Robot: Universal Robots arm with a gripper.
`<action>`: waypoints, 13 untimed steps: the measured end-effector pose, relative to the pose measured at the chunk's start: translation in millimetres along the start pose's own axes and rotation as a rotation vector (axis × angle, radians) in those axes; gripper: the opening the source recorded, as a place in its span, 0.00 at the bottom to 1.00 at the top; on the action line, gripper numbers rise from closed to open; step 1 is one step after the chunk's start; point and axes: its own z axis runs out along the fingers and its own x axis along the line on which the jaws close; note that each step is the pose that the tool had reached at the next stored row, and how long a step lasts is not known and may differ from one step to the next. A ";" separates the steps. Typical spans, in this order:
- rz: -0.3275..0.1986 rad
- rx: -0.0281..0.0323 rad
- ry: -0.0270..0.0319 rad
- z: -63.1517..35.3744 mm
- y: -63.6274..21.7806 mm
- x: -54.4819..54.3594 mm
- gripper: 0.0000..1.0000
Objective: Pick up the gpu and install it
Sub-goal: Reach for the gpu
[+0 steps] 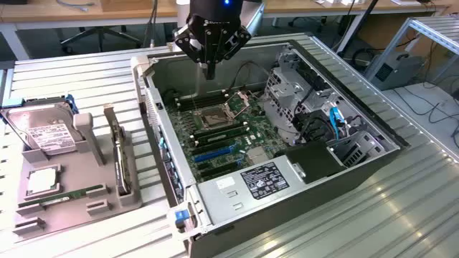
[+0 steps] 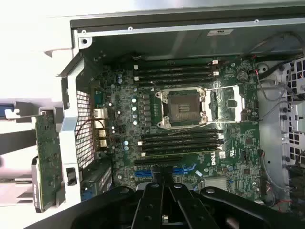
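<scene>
The gpu (image 1: 120, 158) stands on its edge in a slot of the grey holder tray (image 1: 72, 207), at the exterior view's left of the computer case; it is thin and dark. In the wrist view the gpu (image 2: 47, 157) appears as a green card beside the case's rear wall. My gripper (image 1: 209, 71) hangs above the back part of the open case (image 1: 301, 215), well away from the gpu. Its fingers (image 2: 153, 198) are shut together with nothing between them, over the motherboard (image 2: 190, 119). Blue expansion slots (image 1: 212, 156) lie on the board's lower half.
The holder tray also carries a silver hard drive (image 1: 44, 131), a small processor (image 1: 42, 180) and a green RAM stick (image 1: 61, 198). Inside the case sit the open CPU socket (image 1: 215, 115), drive cages (image 1: 294, 102), cables and a power supply (image 1: 262, 180). Slatted metal table (image 1: 373, 215) surrounds everything.
</scene>
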 end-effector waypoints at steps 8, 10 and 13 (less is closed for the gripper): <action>0.000 0.0001 0.0000 0.0 -0.1 1.1 0.11; 0.000 0.0000 -0.0001 0.0 -0.1 1.8 0.11; 0.000 0.0000 0.0000 -0.1 -0.3 3.7 0.11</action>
